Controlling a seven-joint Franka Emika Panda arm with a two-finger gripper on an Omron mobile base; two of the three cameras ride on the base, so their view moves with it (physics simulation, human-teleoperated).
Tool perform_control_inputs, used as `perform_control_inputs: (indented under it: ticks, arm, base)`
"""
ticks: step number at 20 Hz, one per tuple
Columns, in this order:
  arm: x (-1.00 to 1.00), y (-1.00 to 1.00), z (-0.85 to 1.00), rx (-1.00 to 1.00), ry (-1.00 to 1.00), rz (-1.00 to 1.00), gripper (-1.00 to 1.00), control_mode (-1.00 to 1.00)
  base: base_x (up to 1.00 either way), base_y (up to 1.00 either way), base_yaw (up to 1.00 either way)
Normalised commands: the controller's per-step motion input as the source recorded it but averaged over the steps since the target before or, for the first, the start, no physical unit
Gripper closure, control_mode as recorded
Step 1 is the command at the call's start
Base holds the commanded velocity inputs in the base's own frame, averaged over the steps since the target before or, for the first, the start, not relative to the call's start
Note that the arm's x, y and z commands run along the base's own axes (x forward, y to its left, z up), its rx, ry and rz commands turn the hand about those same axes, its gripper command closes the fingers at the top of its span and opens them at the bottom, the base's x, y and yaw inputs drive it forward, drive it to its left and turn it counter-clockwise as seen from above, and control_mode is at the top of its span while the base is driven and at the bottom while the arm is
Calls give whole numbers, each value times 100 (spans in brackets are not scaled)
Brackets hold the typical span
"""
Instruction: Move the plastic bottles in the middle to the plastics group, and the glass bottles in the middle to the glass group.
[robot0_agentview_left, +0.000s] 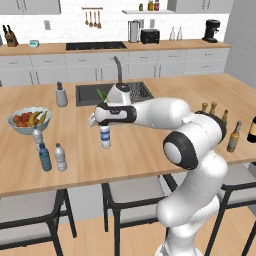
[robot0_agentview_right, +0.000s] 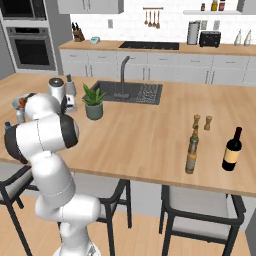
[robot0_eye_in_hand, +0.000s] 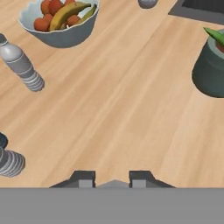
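Big wooden island counter (robot0_agentview_left: 150, 145), smooth pale grain, and the glossy white arm arcs over it. At its end the gripper (robot0_agentview_left: 103, 126) is pinched narrow around the top of a small clear plastic bottle (robot0_agentview_left: 105, 137) with a blue-and-white label, hanging upright near the counter's middle. A rounded white fruit bowl (robot0_agentview_left: 28, 121) sits left; just in front, the plastics group: blue-tinted bottle (robot0_agentview_left: 45, 157) beside a ribbed clear bottle (robot0_agentview_left: 60, 157)

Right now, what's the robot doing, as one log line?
gripper: shut on water bottle | bottle: upright, right of plastics group
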Motion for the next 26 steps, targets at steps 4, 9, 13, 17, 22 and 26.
perform_control_inputs:
  ticks: [4, 9, 13, 17, 22, 26]
  arm:
    - [-12, 79, 0, 0, 0, 32, 100, -100]
    - [-22, 69, 0, 0, 0, 30, 100, -100]
    - [-17, 64, 1, 0, 0, 28, 100, -100]
    - [-1, 53, 5, 0, 0, 24, 100, -100]
    - [7, 42, 0, 0, 0, 17, 100, -100]
    - [20, 33, 0, 0, 0, 13, 100, -100]
  base:
    - [0, 0, 0]
    - [0, 0, 0]
    - [0, 0, 0]
    - [0, 0, 0]
    - [0, 0, 0]
    - [0, 0, 0]
